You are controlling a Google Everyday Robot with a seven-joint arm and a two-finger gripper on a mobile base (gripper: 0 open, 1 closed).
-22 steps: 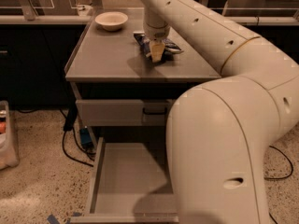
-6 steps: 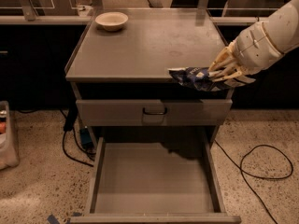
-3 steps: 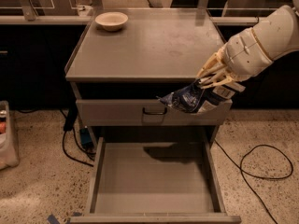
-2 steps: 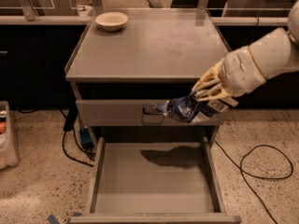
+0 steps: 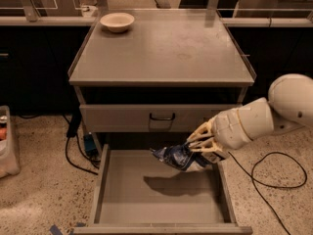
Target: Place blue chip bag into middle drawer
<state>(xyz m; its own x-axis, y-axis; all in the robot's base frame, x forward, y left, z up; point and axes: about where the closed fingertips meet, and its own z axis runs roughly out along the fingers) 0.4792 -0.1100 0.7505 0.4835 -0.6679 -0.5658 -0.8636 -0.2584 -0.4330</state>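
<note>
Holding the blue chip bag (image 5: 177, 158) over the open middle drawer (image 5: 146, 204), lower centre of frame. The gripper (image 5: 196, 150), just right of centre, is pinching the bag's middle. Bag is hanging over the drawer's back right part and looks clear of the floor, with its shadow beneath. Next move is probably lowering slightly, then opening the fingers. Bag is crumpled glossy foil and floppy. Drawer is flat bare grey metal with low walls. A round cream bowl (image 5: 117, 21) is sitting upper left.
</note>
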